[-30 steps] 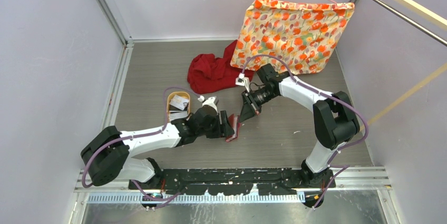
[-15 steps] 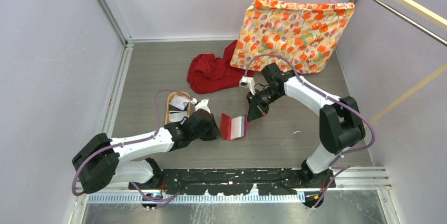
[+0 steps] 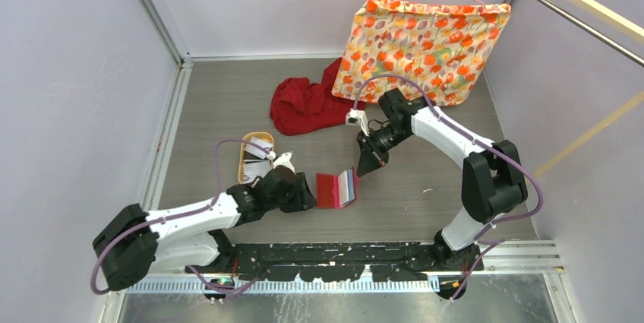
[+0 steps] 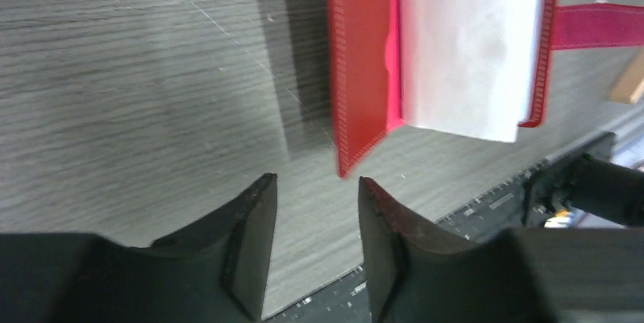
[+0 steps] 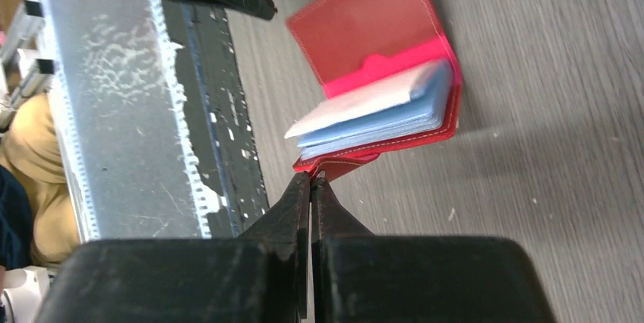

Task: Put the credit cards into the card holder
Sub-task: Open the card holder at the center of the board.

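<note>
Grey wood-grain table [image 3: 425, 194]. Held above it by the right gripper: red card holder [image 3: 335, 189], open, near centre. Tan oval tray [image 3: 244, 157] to its left. Crumpled red cloth [image 3: 304, 106] farther back.

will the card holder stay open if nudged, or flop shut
The card holder is probably floppy: one cover stands half raised, so it may swing shut. It looks light and thin.

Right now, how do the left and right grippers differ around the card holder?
The left gripper is open and empty; the right gripper is shut, apparently pinching the snap tab of the card holder. The left gripper sits at the card holder's left cover; the right gripper at its right edge. Both are low and aimed at the card holder.
</note>
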Controlling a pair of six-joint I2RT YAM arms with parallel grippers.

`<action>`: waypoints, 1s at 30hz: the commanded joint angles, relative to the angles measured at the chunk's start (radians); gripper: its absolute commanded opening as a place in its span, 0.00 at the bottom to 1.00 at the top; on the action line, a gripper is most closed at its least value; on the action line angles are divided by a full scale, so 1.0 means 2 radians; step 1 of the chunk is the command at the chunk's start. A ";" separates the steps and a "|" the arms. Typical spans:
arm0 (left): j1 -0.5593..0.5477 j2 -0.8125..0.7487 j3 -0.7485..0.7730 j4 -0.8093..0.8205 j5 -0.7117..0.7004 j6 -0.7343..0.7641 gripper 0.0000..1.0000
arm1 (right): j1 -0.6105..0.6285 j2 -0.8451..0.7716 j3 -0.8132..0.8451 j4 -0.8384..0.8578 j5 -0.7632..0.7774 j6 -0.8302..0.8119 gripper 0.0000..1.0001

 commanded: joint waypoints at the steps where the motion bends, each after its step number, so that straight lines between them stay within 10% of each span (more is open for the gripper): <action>1: 0.002 -0.066 0.003 -0.032 0.025 -0.005 0.47 | 0.006 -0.034 0.016 0.009 -0.084 0.020 0.01; 10: 0.002 -0.199 -0.030 0.029 0.060 -0.021 0.71 | 0.009 -0.015 0.018 0.001 -0.084 0.018 0.01; 30: 0.004 0.017 0.043 0.130 0.064 0.045 0.70 | -0.020 0.031 -0.027 0.036 0.367 0.052 0.06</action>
